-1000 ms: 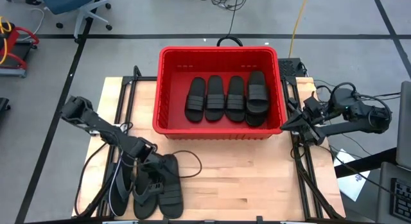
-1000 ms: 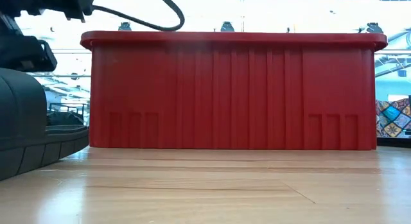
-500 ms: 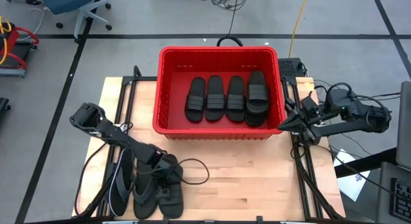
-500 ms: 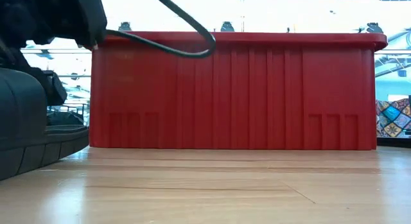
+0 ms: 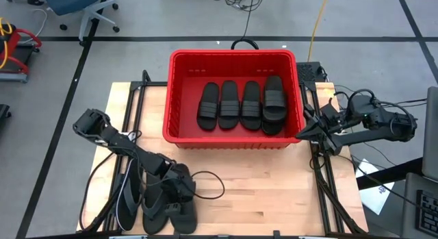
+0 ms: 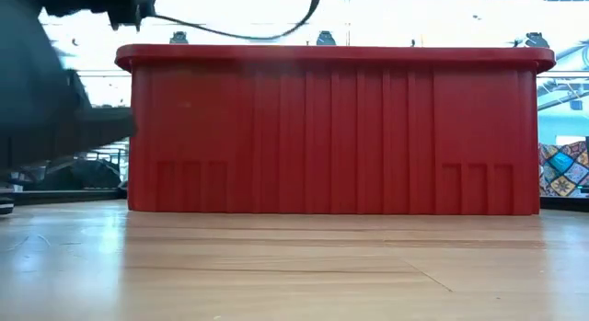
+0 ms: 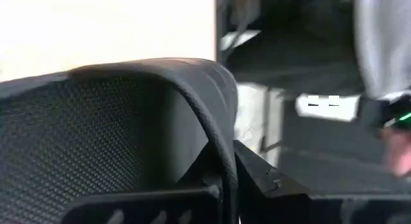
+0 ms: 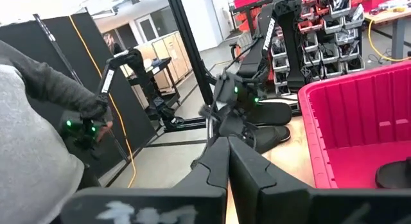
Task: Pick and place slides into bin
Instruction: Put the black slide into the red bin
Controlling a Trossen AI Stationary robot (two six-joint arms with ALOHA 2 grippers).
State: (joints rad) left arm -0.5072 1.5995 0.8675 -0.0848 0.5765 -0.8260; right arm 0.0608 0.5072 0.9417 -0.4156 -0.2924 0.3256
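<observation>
The red bin (image 5: 233,57) stands at the table's far middle, and several black slides (image 5: 241,104) lie side by side on its floor. More black slides (image 5: 140,201) lie at the near left edge. My left gripper (image 5: 179,192) is down on the rightmost of them (image 5: 182,210) and shut on it. In the low view that slide (image 6: 55,109) is a dark blur above the tabletop. My right gripper (image 5: 302,134) waits shut beside the bin's right wall. My left gripper pinches the slide's curved outer rim (image 7: 217,115) between its two fingers (image 7: 270,179). The slide's dotted face (image 7: 83,134) fills the wrist view on one side of the fingers. In the low view the slide shows off the tabletop.
A black cable loop (image 5: 209,185) lies on the wood right of the left gripper. Bare wood (image 5: 274,184) stretches between the bin and the near edge. A person in a grey sleeve (image 8: 32,134) stands beyond the table's near side.
My left gripper has gone down and toward the table's near edge onto the rightmost slide and taken hold of it. In the low view that slide, which lay on the tabletop at the left, has come up off the wood and shows blurred.
</observation>
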